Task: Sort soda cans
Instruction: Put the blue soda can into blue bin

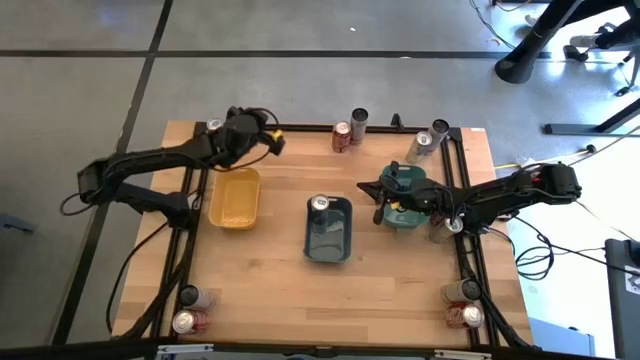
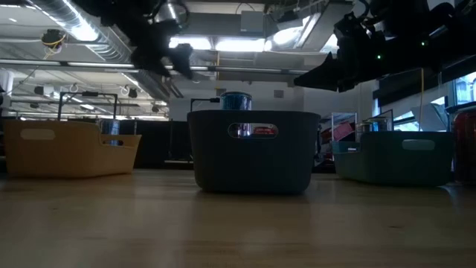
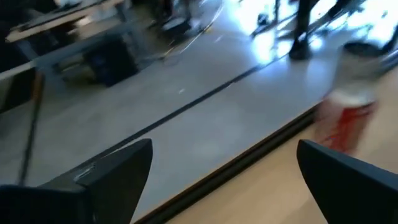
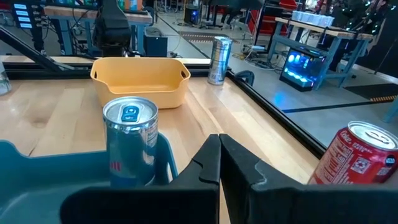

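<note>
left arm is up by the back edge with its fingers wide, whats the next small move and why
Probably reach the left gripper toward the red can at the back edge and bring its open fingers around it. The left wrist view shows a red can ahead, off to one side, nothing between the fingers. The yellow tray looks empty. The right gripper waits shut over the teal tray.

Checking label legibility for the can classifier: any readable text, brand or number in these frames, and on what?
None can be read for certain.
Red can, right wrist view: white script, partly cut off, not readable.
Silver can in the grey-blue tray: small red marks, too small.
Blurred red can, left wrist view: unreadable.
Cans in the high view, e.g. red can at the far edge: too small.
</note>
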{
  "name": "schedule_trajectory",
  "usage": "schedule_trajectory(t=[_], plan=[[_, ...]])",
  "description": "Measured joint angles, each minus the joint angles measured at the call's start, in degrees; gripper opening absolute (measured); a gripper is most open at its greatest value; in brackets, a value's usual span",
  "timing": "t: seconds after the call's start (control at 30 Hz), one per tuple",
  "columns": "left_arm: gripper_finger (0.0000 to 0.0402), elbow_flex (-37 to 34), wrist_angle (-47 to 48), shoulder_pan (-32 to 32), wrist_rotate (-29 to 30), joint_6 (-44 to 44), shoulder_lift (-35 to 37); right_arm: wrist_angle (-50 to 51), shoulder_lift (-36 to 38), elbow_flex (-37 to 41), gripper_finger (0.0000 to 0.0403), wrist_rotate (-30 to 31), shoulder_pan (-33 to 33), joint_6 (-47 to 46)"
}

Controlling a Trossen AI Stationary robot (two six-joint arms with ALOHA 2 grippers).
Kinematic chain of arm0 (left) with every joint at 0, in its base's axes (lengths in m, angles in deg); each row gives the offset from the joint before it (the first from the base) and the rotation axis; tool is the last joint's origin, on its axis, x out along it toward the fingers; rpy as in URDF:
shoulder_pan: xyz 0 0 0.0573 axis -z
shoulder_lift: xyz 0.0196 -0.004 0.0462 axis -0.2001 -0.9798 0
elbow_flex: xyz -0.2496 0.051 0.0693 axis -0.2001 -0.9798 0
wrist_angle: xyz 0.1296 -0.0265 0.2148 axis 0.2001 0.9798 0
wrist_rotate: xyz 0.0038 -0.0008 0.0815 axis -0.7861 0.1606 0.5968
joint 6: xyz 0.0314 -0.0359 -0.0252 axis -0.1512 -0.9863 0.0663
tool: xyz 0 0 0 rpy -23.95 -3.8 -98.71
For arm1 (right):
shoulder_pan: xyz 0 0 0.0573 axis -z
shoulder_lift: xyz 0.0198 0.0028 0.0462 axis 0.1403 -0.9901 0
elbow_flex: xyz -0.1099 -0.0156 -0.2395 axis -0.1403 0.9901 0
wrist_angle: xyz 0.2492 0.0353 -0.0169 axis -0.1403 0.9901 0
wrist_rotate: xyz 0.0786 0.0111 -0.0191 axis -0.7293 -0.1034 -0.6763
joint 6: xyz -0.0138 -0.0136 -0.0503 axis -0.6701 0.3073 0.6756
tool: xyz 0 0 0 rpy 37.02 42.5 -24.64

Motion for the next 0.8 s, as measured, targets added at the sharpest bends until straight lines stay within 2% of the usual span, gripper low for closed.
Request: schedule_trajectory(t=[0.1, 0.23, 0.37, 0.5, 0.6, 0.8], plan=[[0.0380, 0.00, 4.85, -0.90, -0.05, 2.14, 0.44, 1.16, 0.00, 0.00, 0.0005, 0.00, 0.00, 0.00], [0.0383, 0.00, 9.49, -0.55, -0.51, -0.42, 0.34, 1.48, 0.00, 0.00, 0.0005, 0.00, 0.00, 0.01], [0.0384, 0.00, 13.09, 0.12, -5.08, 0.24, 0.10, 1.47, 0.00, 0.00, 0.0005, 0.13, 0.00, 0.01], [0.0384, 0.07, 15.45, -0.67, -4.86, -7.16, -0.31, 1.47, 0.00, 0.00, 0.0005, 0.19, 0.02, 0.01], [0.0384, 3.71, 19.83, -2.73, -5.00, -9.91, -0.44, 1.46, 0.00, 0.00, 0.0005, 0.68, 0.02, 0.08], [0.0384, 15.56, 32.25, -9.65, -5.96, -12.43, -0.53, 1.38, 0.00, 0.00, 0.0005, 1.16, 0.02, 1.31]])
